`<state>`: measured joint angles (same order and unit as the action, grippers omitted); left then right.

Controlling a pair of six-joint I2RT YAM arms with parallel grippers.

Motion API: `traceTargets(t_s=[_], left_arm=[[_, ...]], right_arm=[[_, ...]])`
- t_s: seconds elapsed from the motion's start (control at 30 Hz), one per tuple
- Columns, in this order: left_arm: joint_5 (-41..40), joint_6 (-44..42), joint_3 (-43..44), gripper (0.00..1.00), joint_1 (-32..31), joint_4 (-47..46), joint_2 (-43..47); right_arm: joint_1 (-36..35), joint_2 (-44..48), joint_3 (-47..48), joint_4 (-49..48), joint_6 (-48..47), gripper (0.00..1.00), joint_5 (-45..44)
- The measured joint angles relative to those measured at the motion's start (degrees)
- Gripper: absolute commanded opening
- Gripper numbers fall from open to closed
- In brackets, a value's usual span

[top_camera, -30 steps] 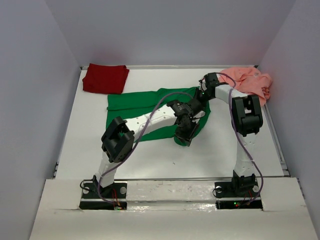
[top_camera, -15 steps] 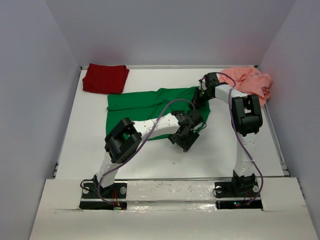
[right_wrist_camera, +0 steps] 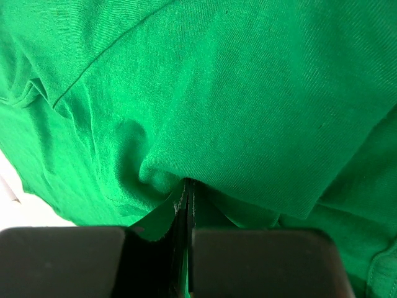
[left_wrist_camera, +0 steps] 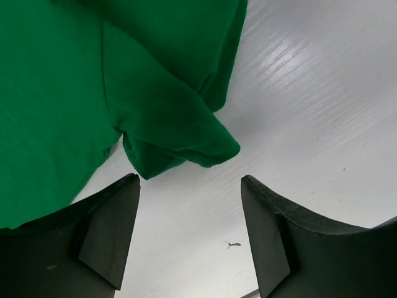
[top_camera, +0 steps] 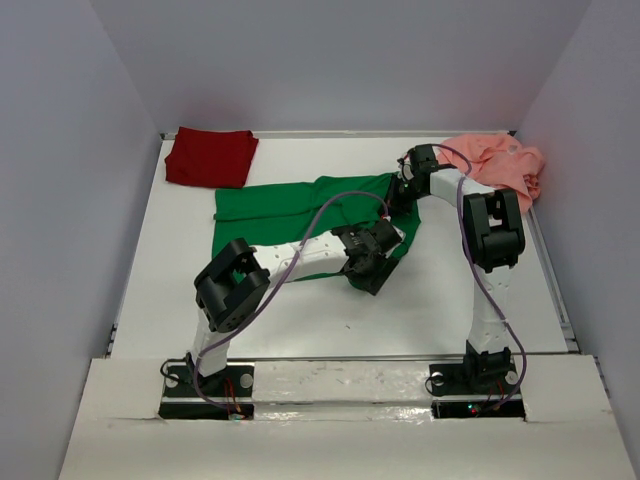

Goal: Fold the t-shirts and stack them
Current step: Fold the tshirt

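You have the green t-shirt spread across the middle of the white table, running from centre-left to just right of centre. The left arm reaches diagonally over the shirt's lower edge and hides part of it in the top view. Its purple cable loops above the cloth.

In the left wrist view the jaws are released. The two dark fingers stand wide apart at the bottom of the frame, with only bare table between them. A folded corner of the green t-shirt lies just above the gap. It is not touching either finger as far as you can see.

The right arm bends in from the right side, its wrist sitting over the shirt's upper right corner. In the right wrist view its jaws are clenched on a pinched ridge of the green t-shirt. The cloth puckers where it runs into the seam between the fingers, and green fabric fills nearly the whole frame.

The dark red t-shirt lies folded flat in the table's upper left corner, just beside the green one's upper left edge. The salmon pink t-shirt sits crumpled in the upper right corner, behind the right arm's forearm. Plain grey walls close in the table on three sides.
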<state>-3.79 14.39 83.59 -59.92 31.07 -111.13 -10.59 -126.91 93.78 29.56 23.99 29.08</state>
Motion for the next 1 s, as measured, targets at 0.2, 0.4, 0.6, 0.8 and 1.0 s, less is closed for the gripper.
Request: traceTargets(t_s=[0.2,0.4,0.6,0.8,1.0], left_arm=[[0.4,0.1,0.1,0.74,0.0,-0.5,0.0],[1.2,0.3,0.3,0.72,0.0,-0.5,0.0],[2.3,0.7,0.9,0.71,0.0,-0.5,0.0],[3.1,1.0,0.9,0.71,-0.1,-0.8,-0.3],[3.3,1.0,0.9,0.70,-0.1,-1.5,-2.1]], right_arm=[[0.0,-0.1,0.2,0.0,0.0,0.00,0.0],[0.0,-0.3,0.5,0.0,0.0,0.00,0.0],[0.0,-0.4,0.7,0.0,0.0,0.00,0.0],[0.0,-0.7,1.1,0.0,0.0,0.00,0.0],[0.0,-0.7,1.1,0.0,0.0,0.00,0.0]])
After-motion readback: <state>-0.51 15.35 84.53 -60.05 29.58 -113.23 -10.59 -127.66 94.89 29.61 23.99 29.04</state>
